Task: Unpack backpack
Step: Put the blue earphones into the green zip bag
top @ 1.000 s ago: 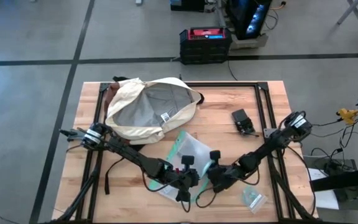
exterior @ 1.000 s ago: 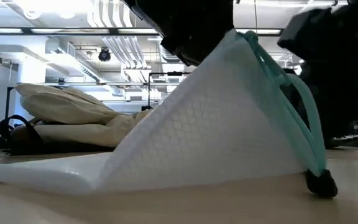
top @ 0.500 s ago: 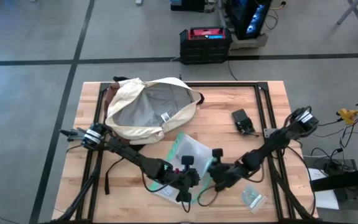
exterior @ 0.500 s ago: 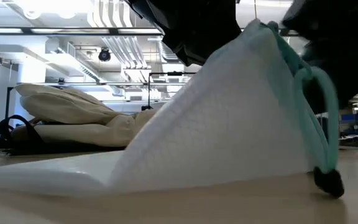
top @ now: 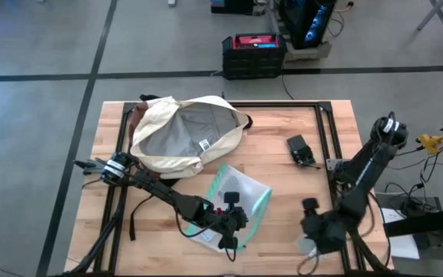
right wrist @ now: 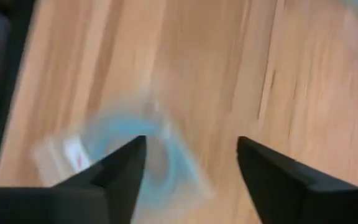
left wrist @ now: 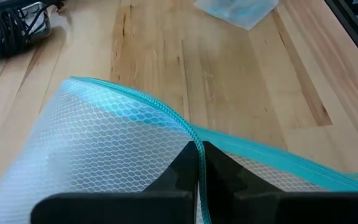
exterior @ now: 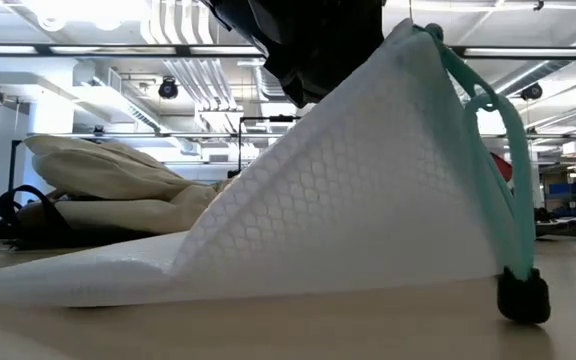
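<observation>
The cream-white backpack (top: 187, 135) lies open at the table's far left, its grey lining up; it also shows in the low view (exterior: 118, 190). The clear teal-edged zip pouch (top: 241, 198) stands like a tent near the table's middle, its lower edge (exterior: 268, 285) on the wood. My left gripper (left wrist: 201, 163) is shut on its teal edge. My right gripper (top: 314, 235) is open near the table's right near corner, above a small clear bag (right wrist: 114, 146) and touching nothing. My left gripper pinches the pouch's teal zip edge (left wrist: 194, 138) between its two shut fingers, at the pouch's raised top. The fingers slant down from the table's left side. The pouch's held edge is lifted (exterior: 408, 40), while its lower part stays on the table.
A small black object (top: 301, 150) lies right of the backpack. A black strap (top: 133, 219) trails toward the near left edge. A black frame (top: 325, 138) borders the wood. The pouch's black zip pull (exterior: 523, 295) rests on the table.
My right gripper has drawn away from the pouch's teal edge and swung toward the table's right near corner, tipping more steeply downward. The pouch stays tented under my left gripper's hold, and its teal loop now hangs free.
</observation>
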You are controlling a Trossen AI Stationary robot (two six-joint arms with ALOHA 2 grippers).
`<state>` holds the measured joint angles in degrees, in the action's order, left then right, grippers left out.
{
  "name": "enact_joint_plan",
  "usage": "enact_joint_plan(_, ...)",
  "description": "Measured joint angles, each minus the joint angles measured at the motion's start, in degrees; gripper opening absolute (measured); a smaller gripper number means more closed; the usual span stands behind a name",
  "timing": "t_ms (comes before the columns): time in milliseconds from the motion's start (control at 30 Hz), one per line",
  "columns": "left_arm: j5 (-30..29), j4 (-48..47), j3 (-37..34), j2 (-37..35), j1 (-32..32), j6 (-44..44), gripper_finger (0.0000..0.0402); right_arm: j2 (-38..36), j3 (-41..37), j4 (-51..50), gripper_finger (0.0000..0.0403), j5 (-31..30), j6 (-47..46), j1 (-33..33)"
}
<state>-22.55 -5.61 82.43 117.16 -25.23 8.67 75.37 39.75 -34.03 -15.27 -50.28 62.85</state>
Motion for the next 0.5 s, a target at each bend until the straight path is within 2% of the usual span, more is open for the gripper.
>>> enact_joint_plan(100,0.0,0.06,0.0,0.0,0.08,-0.02,0.0,2.63,-0.02,0.18,0.0293,0.48,-6.48,4.09)
enact_joint_plan(200,-0.09,0.07,0.0,0.0,0.17,-0.07,0.0,5.26,0.22,0.54,0.0312,1.79,-9.65,6.03)
enact_joint_plan(367,-0.72,0.18,0.0,0.0,0.37,-0.02,0.0,10.2,0.33,4.2,0.0312,1.92,-7.87,6.53)
enact_joint_plan(500,-0.91,0.26,0.0,0.0,0.42,-0.02,0.0,14.26,0.94,8.62,0.0292,0.65,-1.96,5.79)
